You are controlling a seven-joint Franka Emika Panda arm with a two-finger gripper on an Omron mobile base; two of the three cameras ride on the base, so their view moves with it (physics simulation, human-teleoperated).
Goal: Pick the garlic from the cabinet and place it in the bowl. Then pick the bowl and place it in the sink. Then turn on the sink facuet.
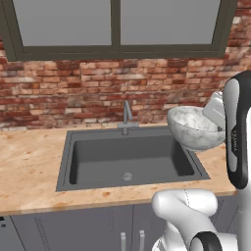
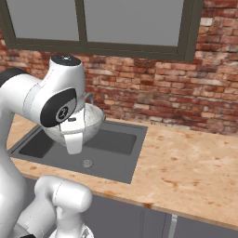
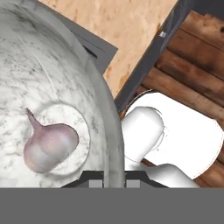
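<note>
The gripper (image 3: 108,176) is clenched on the rim of the bowl (image 1: 195,128), one finger on each side of the wall at 6 o'clock in the hand view. The bowl hangs clear of the desk (image 1: 29,166), tilted, over the right edge of the sink (image 1: 128,158), at 3 o'clock from the sink faucet (image 1: 127,116). The garlic (image 3: 49,143) lies on the bowl's inner bottom, stem tip toward 11 o'clock in the hand view. The round drain (image 1: 127,176) sits mid-basin, which holds nothing else.
</note>
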